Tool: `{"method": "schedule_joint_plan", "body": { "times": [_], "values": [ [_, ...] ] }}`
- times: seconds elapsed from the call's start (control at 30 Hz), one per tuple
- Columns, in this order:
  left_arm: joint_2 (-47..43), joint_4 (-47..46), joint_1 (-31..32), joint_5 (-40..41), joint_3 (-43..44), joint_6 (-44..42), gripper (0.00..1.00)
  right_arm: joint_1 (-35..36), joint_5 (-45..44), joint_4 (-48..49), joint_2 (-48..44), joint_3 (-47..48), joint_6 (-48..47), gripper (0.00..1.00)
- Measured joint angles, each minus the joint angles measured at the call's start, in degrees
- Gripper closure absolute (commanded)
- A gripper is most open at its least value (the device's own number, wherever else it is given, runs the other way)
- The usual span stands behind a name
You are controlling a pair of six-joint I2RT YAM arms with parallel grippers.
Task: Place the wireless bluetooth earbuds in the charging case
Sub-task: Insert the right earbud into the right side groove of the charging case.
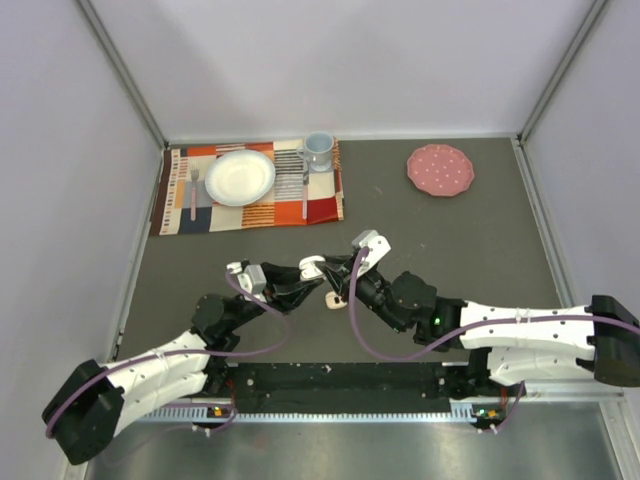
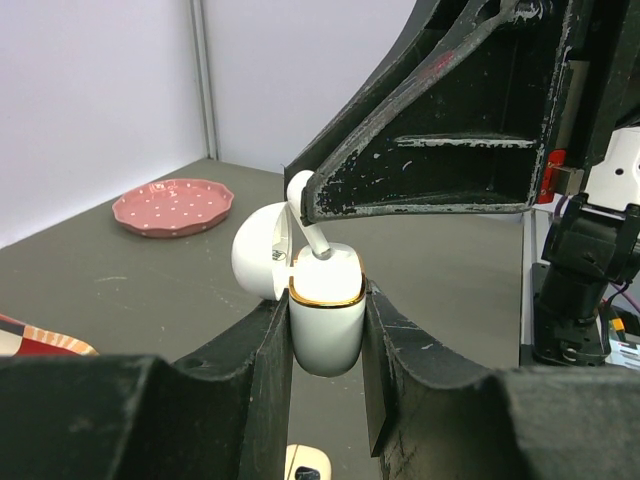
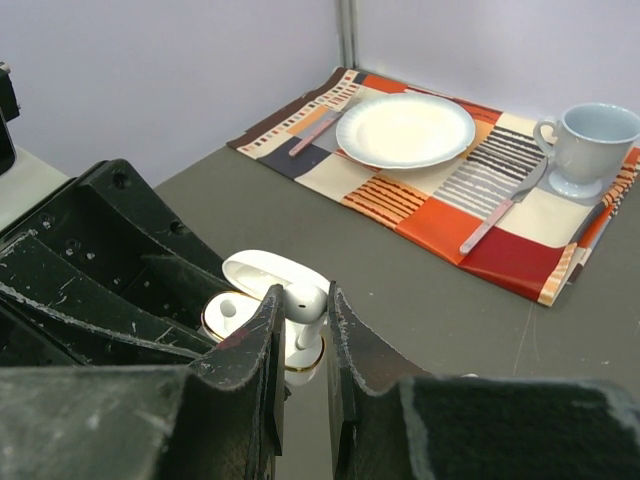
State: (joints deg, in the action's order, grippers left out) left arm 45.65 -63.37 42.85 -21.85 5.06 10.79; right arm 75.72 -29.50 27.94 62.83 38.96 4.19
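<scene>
- Centrally, above the dark grey matte desk [image 1: 450, 240], two black, scuffed robot arms meet tip to tip.
- The left hand [image 2: 325, 320] is clamped on the lower half of a charging case [image 2: 326, 350], a glossy white, rounded plastic shell with a thin gold rim. It is held upright off the desk, with its hinged lid tipped open behind it.
- The right hand [image 3: 303, 320] is pinched together on a tiny white earbud [image 3: 305, 298] with a smooth bulbous head and a short stem.
- The earbud sits directly over the case mouth. Its stem slants down and reaches the opening, between the left hand's two pads.
- A small white rounded item [image 1: 335, 300] lies on the desk just below the two hands; what it is cannot be told.
- Along the far edge lies a striped orange, red and cream fabric placemat [image 1: 322, 207]. It carries a round white plate [image 1: 240, 177], a pale blue mug [image 1: 318, 150] and pink-handled cutlery [image 3: 497, 218].
- A scalloped pink plate [image 1: 440, 169] with white dots sits far right, well apart.
- Bare desk surrounds the hands; pale walls with metal posts close three sides.
</scene>
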Motion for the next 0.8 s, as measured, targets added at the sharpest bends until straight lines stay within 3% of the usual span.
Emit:
{"method": "schedule_joint_plan", "body": {
  "times": [0.8],
  "values": [
    [-0.1, 0.9, 0.3, 2.0, 0.0, 1.3, 1.0, 0.2, 0.2, 1.8, 0.2, -1.5, -1.6, 1.0]
  ]
}}
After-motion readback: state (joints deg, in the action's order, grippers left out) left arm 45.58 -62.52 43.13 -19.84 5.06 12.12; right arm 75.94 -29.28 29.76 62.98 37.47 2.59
